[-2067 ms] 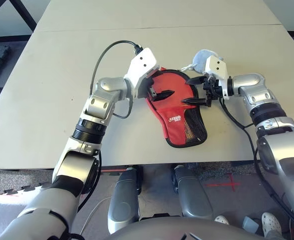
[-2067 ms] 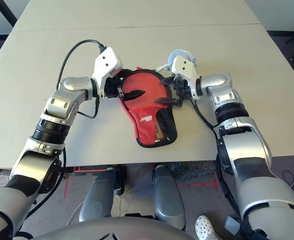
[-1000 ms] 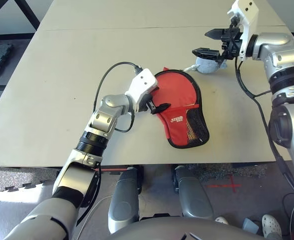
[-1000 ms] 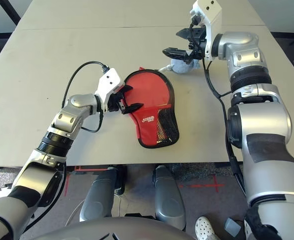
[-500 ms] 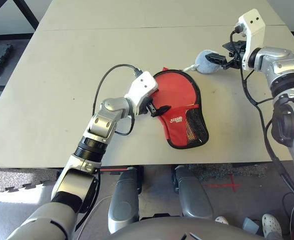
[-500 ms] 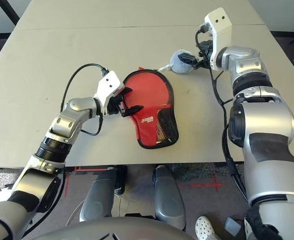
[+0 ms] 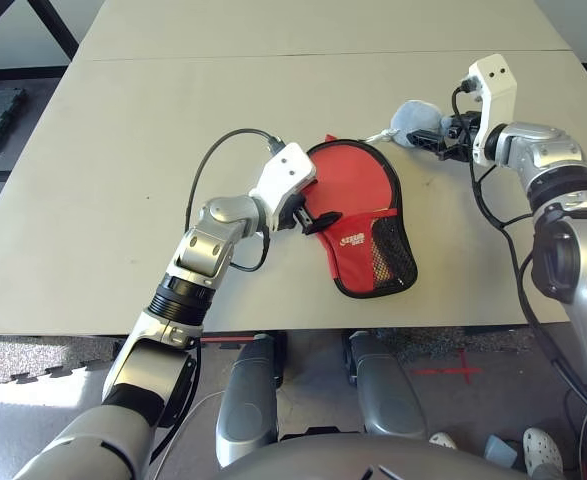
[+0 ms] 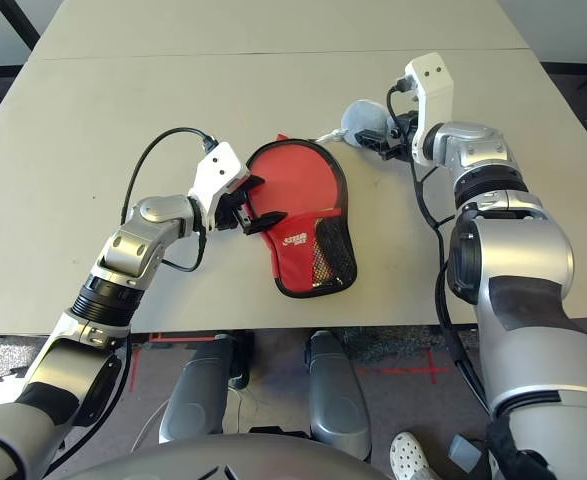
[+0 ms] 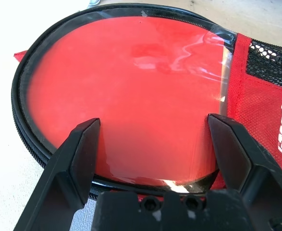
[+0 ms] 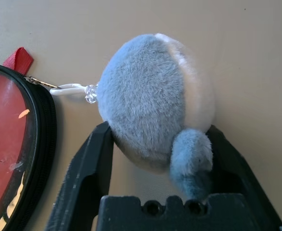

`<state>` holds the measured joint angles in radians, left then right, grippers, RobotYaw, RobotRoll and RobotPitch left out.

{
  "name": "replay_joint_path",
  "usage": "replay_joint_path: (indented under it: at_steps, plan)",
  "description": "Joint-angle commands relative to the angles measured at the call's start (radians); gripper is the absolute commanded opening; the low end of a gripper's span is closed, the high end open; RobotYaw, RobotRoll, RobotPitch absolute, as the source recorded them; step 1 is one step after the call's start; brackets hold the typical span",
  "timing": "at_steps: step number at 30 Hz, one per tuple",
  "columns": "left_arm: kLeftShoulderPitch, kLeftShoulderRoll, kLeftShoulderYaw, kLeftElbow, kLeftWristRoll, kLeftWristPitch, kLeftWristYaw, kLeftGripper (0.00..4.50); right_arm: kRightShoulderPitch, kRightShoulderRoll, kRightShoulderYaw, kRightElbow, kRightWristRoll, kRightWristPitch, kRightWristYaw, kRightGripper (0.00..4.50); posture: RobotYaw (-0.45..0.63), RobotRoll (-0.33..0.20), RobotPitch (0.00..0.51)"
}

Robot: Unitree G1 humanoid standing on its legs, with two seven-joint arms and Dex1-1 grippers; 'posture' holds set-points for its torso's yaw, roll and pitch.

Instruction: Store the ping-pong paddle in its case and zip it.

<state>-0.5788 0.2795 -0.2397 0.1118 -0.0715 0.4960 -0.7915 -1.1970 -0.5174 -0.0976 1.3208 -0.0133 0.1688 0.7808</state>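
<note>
Evidently the storing half looks done: the paddle-shaped red fabric case with black trim (image 7: 358, 225) lies flat near the front middle of the pale table (image 7: 123, 150), and the left wrist view shows the round red rubber face of the ping-pong paddle (image 9: 131, 91) sitting inside the black zipper rim under a glossy clear film. What remains, as I judge it, is the zipping. The zipper seems still open around the round end, though the head views are too coarse to say how far it runs.

The left hand (image 7: 311, 208) rests at the case's 9 o'clock edge with its two black fingers spread wide, both over the red face and gripping nothing. The right hand (image 7: 433, 136) is off at about 1 o'clock from the case, fingers parted around a small fluffy grey ball-shaped charm (image 10: 155, 120). They hug its sides, but whether they actually press it I cannot tell. A white looped cord (image 10: 73, 90) runs from the charm toward the zipper rim beside a small red tab (image 10: 18, 58), so it is probably the pull, which would make this the start of the zip stroke.

The paddle's wooden handle is hidden under the red fabric and black mesh pocket (image 7: 393, 258) at the narrow 6 o'clock end. The zipper slider itself is too small to make out.
</note>
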Motion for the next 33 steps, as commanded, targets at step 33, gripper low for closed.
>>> replay_joint_path:
  at_steps: [33]
  plan:
    - [-0.002,-0.042,-0.076,0.111,0.012,-0.002,-0.022,4.5,0.175,-0.46,0.488,-0.408,0.111,0.142,0.834,0.03,-0.07,0.0,0.225]
